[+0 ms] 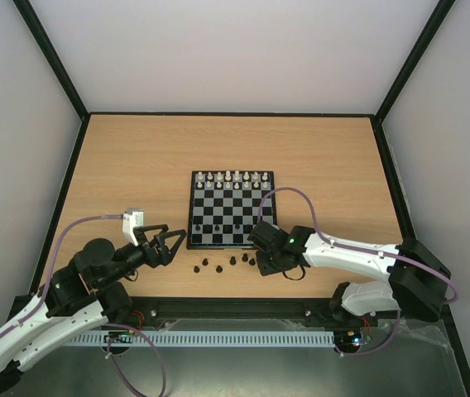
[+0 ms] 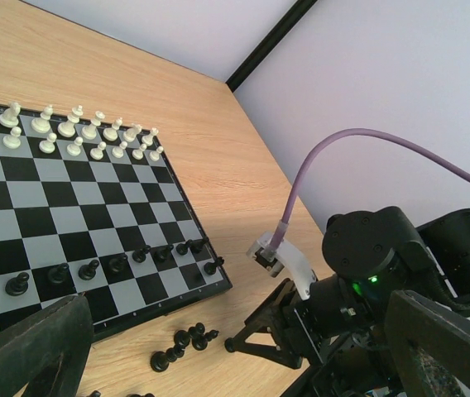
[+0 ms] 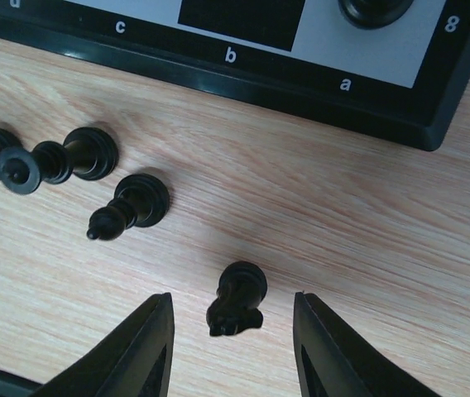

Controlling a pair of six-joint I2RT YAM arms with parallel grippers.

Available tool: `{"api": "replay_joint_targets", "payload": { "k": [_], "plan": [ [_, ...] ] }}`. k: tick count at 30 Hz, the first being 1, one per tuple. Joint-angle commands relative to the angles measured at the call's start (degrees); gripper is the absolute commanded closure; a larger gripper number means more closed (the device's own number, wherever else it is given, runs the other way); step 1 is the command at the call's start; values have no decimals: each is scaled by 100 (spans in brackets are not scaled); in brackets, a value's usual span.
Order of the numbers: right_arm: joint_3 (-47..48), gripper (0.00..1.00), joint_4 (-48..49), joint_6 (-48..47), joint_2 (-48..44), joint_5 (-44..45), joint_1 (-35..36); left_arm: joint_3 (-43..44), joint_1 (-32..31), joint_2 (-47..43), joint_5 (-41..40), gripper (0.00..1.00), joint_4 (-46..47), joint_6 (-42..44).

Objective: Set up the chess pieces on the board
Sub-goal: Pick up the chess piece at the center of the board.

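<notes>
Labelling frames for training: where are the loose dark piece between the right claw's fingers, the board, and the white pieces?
Dark piece [image 3: 237, 298]: right wrist view, its body.
Board [image 3: 160, 45]: right wrist view, its black border.
White pieces [image 1: 227, 176]: top external view, middle of their rows.

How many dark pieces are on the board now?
9 chess pieces: eight in a row on the board, second-nearest rank; one on its near right corner square. The right gripper may hide another.

Overhead camera looks down; both low wrist cameras share the board edge.
</notes>
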Motion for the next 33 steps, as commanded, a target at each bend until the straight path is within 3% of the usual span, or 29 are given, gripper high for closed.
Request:
{"api": "replay_joint_targets", "payload": {
  "k": [1, 9, 23, 25, 28, 33],
  "plan": [
    [-3, 61, 3, -50, 203, 54, 39, -48, -8, -19, 53, 1, 146, 103],
    [53, 76, -49, -84, 297, 111, 36, -57, -7, -19, 53, 0, 148, 99],
    [-77, 84, -46, -43, 259, 100, 41, -66, -8, -19, 45, 1, 155, 94],
    [-82, 83, -46, -33, 289, 101, 39, -71, -7, -19, 45, 1, 152, 94],
    [-96, 74, -51, -34, 343, 109, 41, -73, -7, -18, 45, 1, 153, 94],
    [-110, 73, -31, -34, 348, 129, 39, -71, -7, -19, 40, 0, 164, 94]
  ]
}}
